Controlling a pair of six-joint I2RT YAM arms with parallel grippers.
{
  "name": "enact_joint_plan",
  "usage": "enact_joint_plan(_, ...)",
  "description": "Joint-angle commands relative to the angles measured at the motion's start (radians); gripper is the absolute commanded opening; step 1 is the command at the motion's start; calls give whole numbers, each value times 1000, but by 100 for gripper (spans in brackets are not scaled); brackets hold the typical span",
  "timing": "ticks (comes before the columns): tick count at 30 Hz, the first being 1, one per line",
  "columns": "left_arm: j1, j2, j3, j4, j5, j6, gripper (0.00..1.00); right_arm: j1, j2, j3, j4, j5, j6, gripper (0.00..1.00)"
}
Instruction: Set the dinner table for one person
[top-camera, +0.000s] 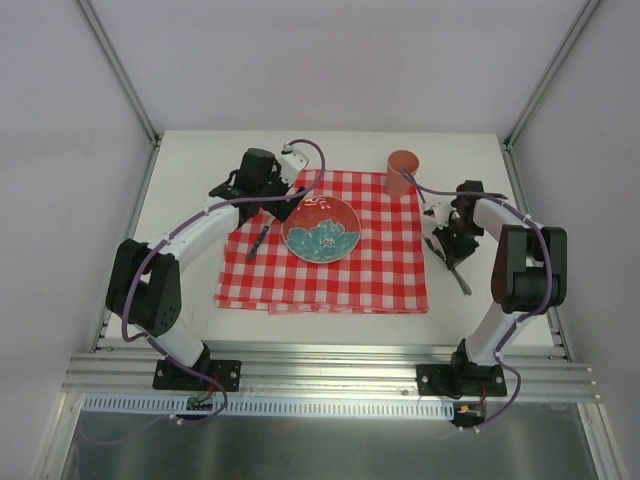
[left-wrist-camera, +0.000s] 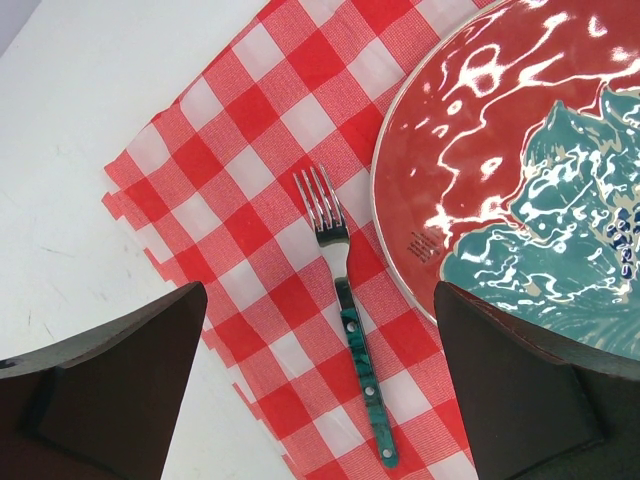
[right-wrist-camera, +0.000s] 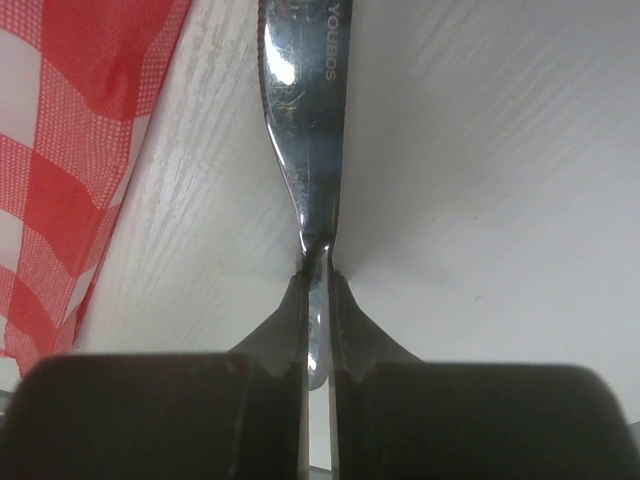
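Dinner table (top-camera: 190, 190): off-white top, spread under everything, with an aluminium rail (top-camera: 330, 370) along the near edge by the arm bases.
Checked cloth (top-camera: 380, 270): red and white, flat on the middle of the top, bare table showing on all sides.
Plate (top-camera: 321, 228): red with a teal pattern, set on the cloth near its centre.
Fork (left-wrist-camera: 345, 300): green handle, flat on the cloth just left of the plate, not touching it, tines pointing to the far side.
Cup (top-camera: 402, 172): reddish, upright at the far right corner of the cloth.
Left gripper (left-wrist-camera: 320, 340): fingers spread wide, holding nothing, poised above the fork with one finger to each side of it.
Right gripper (right-wrist-camera: 318, 290): over bare table just right of the cloth, fingers pressed together on the narrow neck of the knife (right-wrist-camera: 305, 120).
Knife: serrated blade reaching past the fingertips over the white top, beside the cloth edge; contact with the table not clear.
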Motion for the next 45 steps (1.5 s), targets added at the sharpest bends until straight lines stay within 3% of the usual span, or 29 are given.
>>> enact_joint_plan(1, -12, -14, 20, 31, -13, -12, 99, -2, -82, -11, -38, -25, 32, 0)
enact_joint_plan(14, -10, 0, 19, 45, -3, -27, 99, -2, -172, 81, -139, -62, 66, 0)
enact_joint_plan(16, -12, -7, 16, 44, -4, -24, 99, -2, -161, 81, -151, -73, 64, 12)
enact_joint_plan(17, -10, -7, 16, 44, -6, -23, 99, -2, -156, 64, -153, -70, 66, 36)
enact_joint_plan(20, -10, -13, 14, 44, -13, -15, 99, -5, -172, 5, -134, -36, 35, 49)
enact_joint_plan(29, -10, -11, 11, 44, -10, -18, 99, -11, -181, -166, -84, -27, 1, 51)
enact_joint_plan(33, -10, -8, 20, 44, -12, -16, 99, -11, -114, -178, -52, 10, 6, 48)
enact_joint_plan(36, -10, -13, 19, 44, -15, -12, 99, -11, -95, -175, -27, 22, 8, 40)
enact_joint_plan(37, -10, -14, 17, 44, -18, -10, 99, -8, -92, -172, -27, 6, 6, 35)
enact_joint_plan(38, -10, -16, 14, 44, -18, -9, 99, -8, -86, -154, -35, 5, 14, 20)
enact_joint_plan(39, -10, -17, 13, 44, -19, -7, 99, -8, -75, -148, -41, -1, 18, 12)
enact_joint_plan(41, -10, -17, 11, 45, -21, -7, 99, -8, -69, -132, -56, -10, 23, 0)
enact_joint_plan(45, -10, -17, 11, 44, -21, -7, 99, -8, -107, -134, -73, -15, 21, 0)
